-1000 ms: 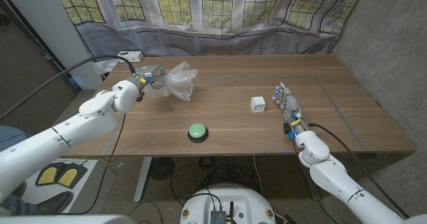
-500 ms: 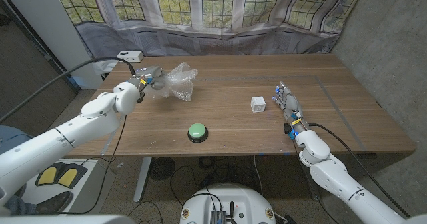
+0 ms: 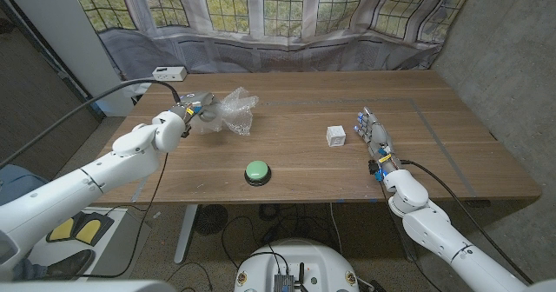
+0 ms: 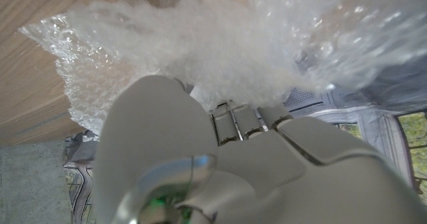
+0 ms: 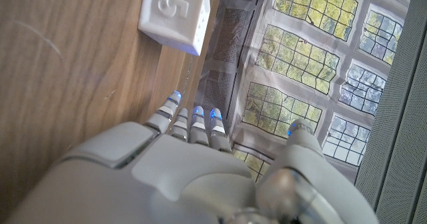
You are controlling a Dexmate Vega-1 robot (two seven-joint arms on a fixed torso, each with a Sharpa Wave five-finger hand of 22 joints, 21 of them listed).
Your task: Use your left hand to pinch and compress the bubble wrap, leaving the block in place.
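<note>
At far left, left hand [image 3: 193, 106] grips clear, crumpled bubble wrap [image 3: 229, 112].

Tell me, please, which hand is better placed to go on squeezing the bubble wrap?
The left hand: it already grips the bubble wrap. The right hand holds nothing, beside the block, far across the table.

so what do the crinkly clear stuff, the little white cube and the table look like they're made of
Bubble wrap: thin clear plastic film, glossy; small air cells and crumpled folds show in the left wrist view, where the left hand grips it.
Block: looks like hard matte white plastic, with a raised 5 on one face; the material is uncertain.
Table: wood or wood veneer, brown grain, smooth satin finish.
</note>
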